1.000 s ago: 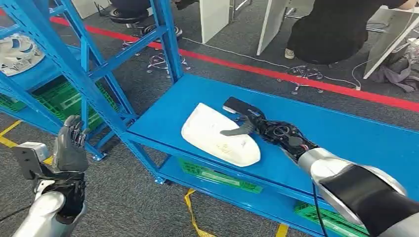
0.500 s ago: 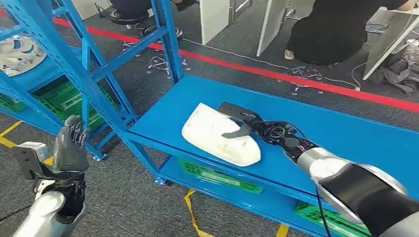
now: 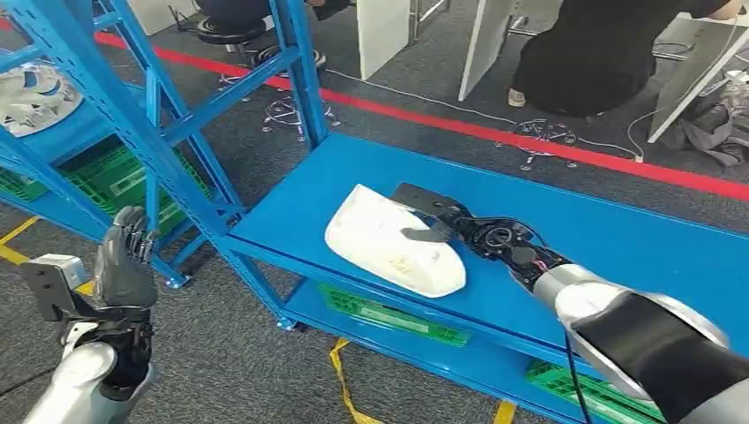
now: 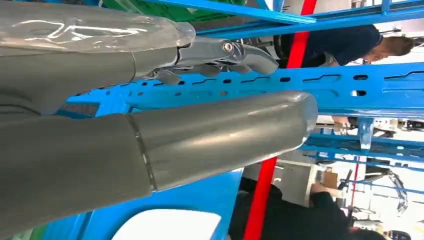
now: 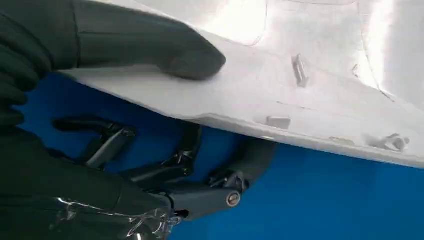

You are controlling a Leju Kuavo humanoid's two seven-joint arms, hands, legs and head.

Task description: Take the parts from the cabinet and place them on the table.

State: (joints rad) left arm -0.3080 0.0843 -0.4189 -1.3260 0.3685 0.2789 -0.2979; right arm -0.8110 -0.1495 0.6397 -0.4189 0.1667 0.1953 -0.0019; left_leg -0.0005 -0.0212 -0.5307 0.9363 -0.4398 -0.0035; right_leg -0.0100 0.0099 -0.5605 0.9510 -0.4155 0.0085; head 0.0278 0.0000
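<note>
The blue bench carries the white part near its front edge; the right hand grips its rim, thumb on top, fingers beneath; the left hand hangs empty, fingers apart

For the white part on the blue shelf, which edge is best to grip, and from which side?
Best bet: the thin rim of the white part nearest the right hand, approached from the robot's right. That edge appears raised off the blue shelf, so fingers slide beneath while the thumb presses on top.
</note>
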